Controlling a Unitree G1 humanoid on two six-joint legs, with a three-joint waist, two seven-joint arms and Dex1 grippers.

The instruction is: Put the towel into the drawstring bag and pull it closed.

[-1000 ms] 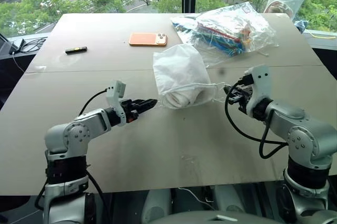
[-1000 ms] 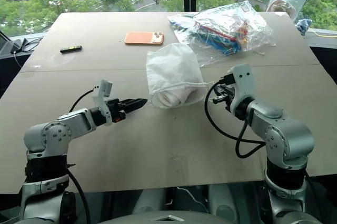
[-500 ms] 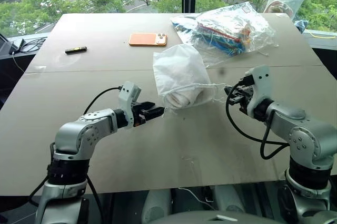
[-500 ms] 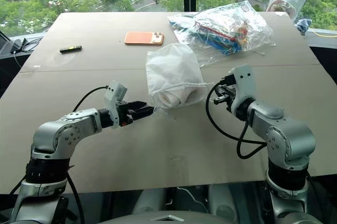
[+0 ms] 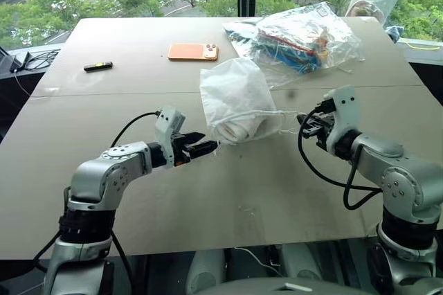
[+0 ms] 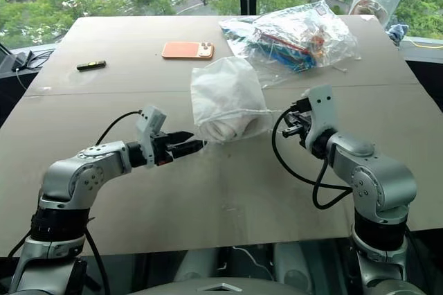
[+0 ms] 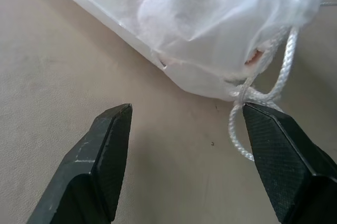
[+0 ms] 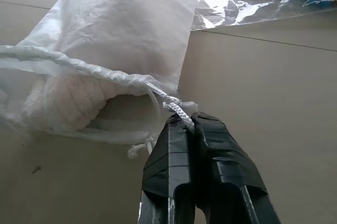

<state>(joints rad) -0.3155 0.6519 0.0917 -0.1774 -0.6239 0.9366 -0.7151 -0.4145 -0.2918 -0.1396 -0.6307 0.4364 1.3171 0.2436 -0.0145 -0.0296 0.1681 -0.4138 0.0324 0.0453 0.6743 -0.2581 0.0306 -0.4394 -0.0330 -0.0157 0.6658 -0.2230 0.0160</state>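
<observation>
Pinching a white cord (image 8: 174, 104) of the drawstring bag (image 5: 235, 97) between its pressed-together black fingers, the right gripper (image 5: 306, 123) hovered just off the bag's mouth, toward the right side of the table (image 5: 228, 191). The cord ran from its fingertips to the gathered rim of the bag, with a knot showing right at the tips. The left gripper (image 5: 205, 148) stood spread, holding nothing, its tips just beside the bag's near left corner, where a second cord loop (image 7: 253, 98) lay on the tabletop; whether a finger touched the loop or the fabric I could not tell.

Between the two grippers the bag lay on its side near the middle of the table, its mouth turned toward the near right. The towel (image 8: 68, 103), cream and ribbed, sat inside it at the mouth end, visible through the opening and faintly through the thin fabric. The mouth was not fully drawn shut.

Beyond the bag, toward the far edge, an orange phone (image 5: 193, 51) lay flat. A clear plastic bag (image 5: 304, 35) of colourful contents sprawled toward the far right corner, its near edge close to the drawstring bag. A small dark stick-shaped item (image 5: 99, 66) lay toward the far left.
</observation>
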